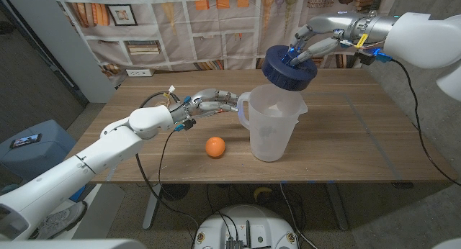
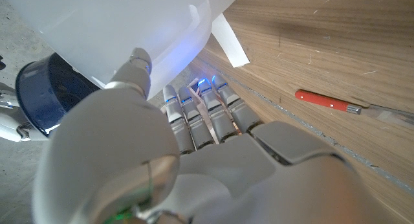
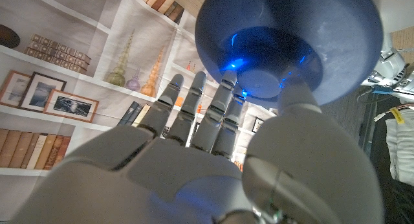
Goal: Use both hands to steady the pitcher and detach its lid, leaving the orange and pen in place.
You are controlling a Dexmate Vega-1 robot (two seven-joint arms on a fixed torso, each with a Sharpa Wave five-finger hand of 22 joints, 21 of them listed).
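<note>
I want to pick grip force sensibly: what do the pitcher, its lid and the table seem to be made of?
The pitcher looks like frosted, translucent plastic: light passes through its milky wall. The lid, held by the right hand, seems to be dark blue opaque plastic with a smooth, slightly glossy surface. The table looks like wood or wood laminate, matte, with visible grain.

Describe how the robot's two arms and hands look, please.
Both arms have smooth white rounded shells. The left hand and right hand are silver-grey metal with segmented fingers. Black cables run along each arm; coloured wires and a yellow tag sit at the right wrist.
</note>
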